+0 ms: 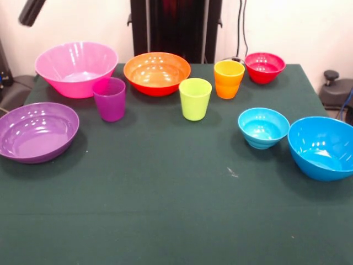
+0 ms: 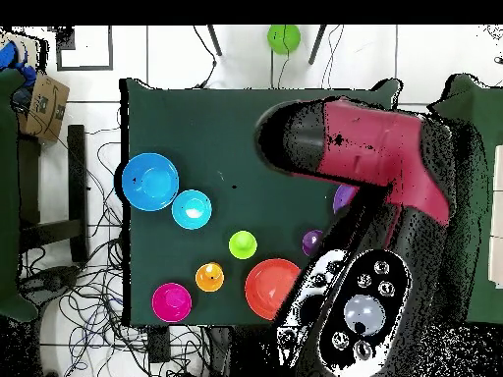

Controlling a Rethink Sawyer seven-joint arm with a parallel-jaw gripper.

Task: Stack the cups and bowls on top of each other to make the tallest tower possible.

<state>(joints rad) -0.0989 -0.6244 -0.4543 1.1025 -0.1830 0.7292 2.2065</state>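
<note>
Plastic throughout, glossy and thin-walled: light, stiff, slippery under a squeeze, unlikely to break but quick to skid or tip. All upright and apart on the green cloth tabletop [image 1: 165, 204], nothing stacked yet.

Along the far side: big pink plastic bowl [image 1: 76, 67], orange plastic bowl [image 1: 157, 73], small red plastic bowl [image 1: 265, 67]. At one edge, shallow purple plastic bowl [image 1: 36, 131]. At the other, small light blue plastic bowl [image 1: 263, 127] just beside big blue plastic bowl [image 1: 323, 147]. Between them, purple plastic tumbler [image 1: 109, 99], lime green plastic tumbler [image 1: 195, 99] and orange plastic tumbler [image 1: 228, 79].

Best taken by the rim, one finger inside and one outside; bowls too wide to span. Probably widest bowls lowest.

Red and black arm [image 2: 383, 167] over the tabletop in the overhead view; pincer not made out in either view, so cannot tell whether open or closed.
</note>
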